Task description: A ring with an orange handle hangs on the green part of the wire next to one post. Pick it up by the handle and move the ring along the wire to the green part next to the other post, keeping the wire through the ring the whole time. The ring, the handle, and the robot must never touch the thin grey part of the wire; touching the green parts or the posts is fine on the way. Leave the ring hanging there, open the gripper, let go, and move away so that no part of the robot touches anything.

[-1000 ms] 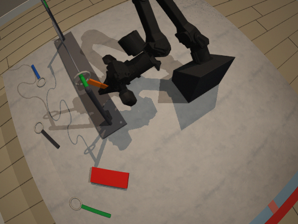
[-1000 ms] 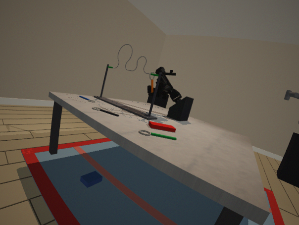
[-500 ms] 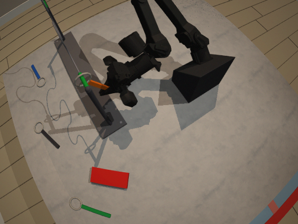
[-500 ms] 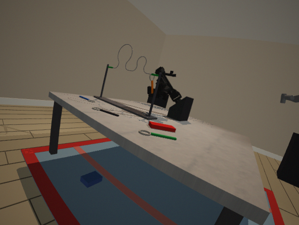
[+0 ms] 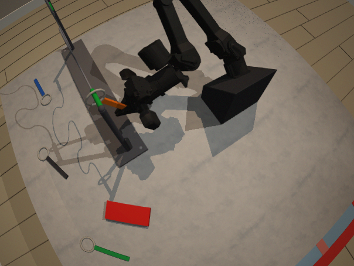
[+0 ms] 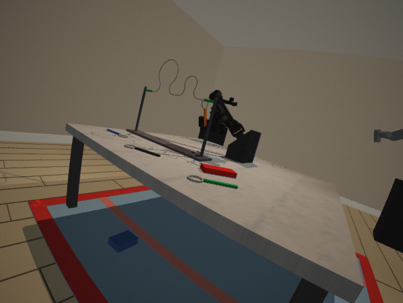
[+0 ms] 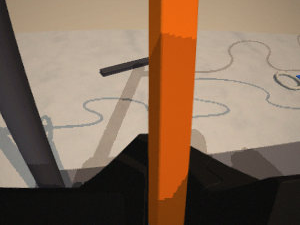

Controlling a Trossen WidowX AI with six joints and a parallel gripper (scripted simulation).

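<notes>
My gripper (image 5: 124, 108) (image 7: 153, 143) is shut on the orange handle (image 5: 111, 102) (image 6: 205, 117) (image 7: 174, 99), which hangs below the ring in the exterior view. The pale ring (image 5: 87, 99) (image 6: 202, 104) is around the green part (image 5: 96, 98) (image 6: 209, 101) beside the near post (image 5: 112, 126) (image 6: 208, 128) (image 7: 30, 99). The grey wire (image 5: 80, 68) (image 6: 178, 68) runs in bends to the other green part (image 5: 51, 6) (image 6: 149, 91) at the far post (image 5: 64, 27) (image 6: 141, 110). Whether the ring touches the green part is unclear.
A dark base plate (image 5: 82, 64) carries both posts. On the table lie a red block (image 5: 127, 214) (image 6: 218, 170), a green-handled ring (image 5: 111, 253) (image 6: 220, 183), a black-handled ring (image 5: 57, 167) (image 6: 147, 151) and a blue-handled ring (image 5: 39, 87) (image 6: 113, 132).
</notes>
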